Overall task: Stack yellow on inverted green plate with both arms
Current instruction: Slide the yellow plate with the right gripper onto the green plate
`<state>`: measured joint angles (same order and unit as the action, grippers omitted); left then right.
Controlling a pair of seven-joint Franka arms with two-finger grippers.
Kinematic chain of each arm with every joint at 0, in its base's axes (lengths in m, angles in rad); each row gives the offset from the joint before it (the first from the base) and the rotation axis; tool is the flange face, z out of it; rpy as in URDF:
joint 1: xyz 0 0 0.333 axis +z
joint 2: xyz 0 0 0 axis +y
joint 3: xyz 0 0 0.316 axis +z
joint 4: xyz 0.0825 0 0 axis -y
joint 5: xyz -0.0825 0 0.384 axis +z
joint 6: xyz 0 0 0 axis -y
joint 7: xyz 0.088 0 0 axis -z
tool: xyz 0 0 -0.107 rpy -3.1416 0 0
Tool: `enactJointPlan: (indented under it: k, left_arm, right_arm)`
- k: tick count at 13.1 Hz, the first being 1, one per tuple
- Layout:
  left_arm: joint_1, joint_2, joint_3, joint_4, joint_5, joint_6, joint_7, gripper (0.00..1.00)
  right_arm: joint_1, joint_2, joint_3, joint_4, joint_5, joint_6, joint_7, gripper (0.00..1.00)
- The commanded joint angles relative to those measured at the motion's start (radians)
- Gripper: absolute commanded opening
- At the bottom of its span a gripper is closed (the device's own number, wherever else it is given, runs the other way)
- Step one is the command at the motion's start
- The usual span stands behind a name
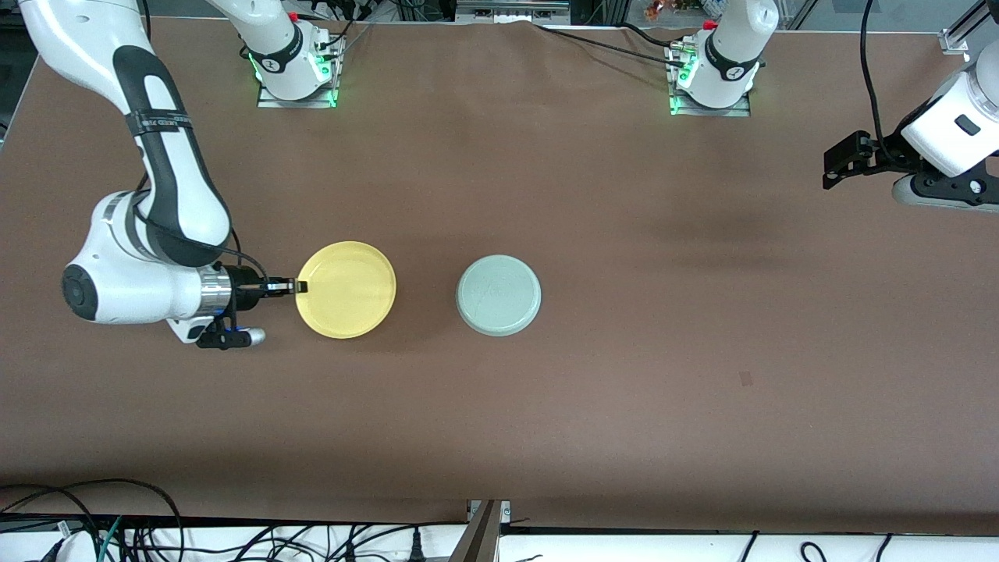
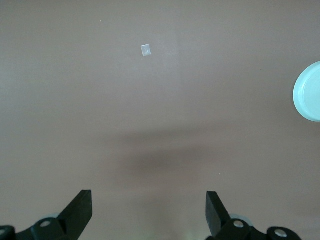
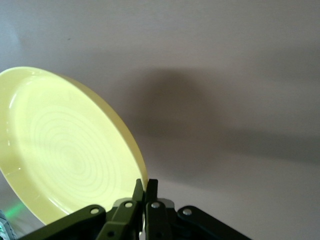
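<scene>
Right gripper point(image 1: 300, 286) clamped on yellow plate point(image 1: 347, 289) rim at 9 o'clock, plate lifted off table point(image 1: 624, 390). Light, stiff, slick plastic (thin rim pinch may pivot). Inverted green plate point(image 1: 498, 295) beside it, toward left arm's end. Left gripper point(image 2: 149, 210) fingers apart, waiting.

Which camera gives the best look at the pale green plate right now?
The front view: the whole green plate shows there, upside down on the table, apart from the yellow plate held by the right gripper. The left wrist view catches only its edge. The right wrist view does not show it.
</scene>
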<state>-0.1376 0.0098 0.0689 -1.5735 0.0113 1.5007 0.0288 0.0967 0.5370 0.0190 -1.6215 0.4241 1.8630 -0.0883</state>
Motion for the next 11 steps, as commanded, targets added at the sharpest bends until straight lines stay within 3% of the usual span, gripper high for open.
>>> enactJointPlan:
  k: [1,4,8,11]
  left_arm:
    - [-0.004,0.009,0.002,0.017,-0.001,-0.001,0.011,1.00]
    - [-0.004,0.007,0.002,0.017,-0.001,-0.001,0.011,1.00]
    - [-0.004,0.009,0.002,0.017,-0.001,-0.001,0.011,1.00]
    - [-0.004,0.013,0.002,0.017,-0.001,-0.001,0.011,1.00]
  right_arm:
    - [0.059,0.037,-0.001,0.015,0.022,0.051,0.012,0.00]
    - [0.133,0.087,-0.001,0.020,0.019,0.137,0.013,0.00]
    - [0.167,0.116,0.015,0.023,0.022,0.142,0.013,0.00]
    - [0.167,0.147,0.087,0.095,0.024,0.163,0.016,0.00]
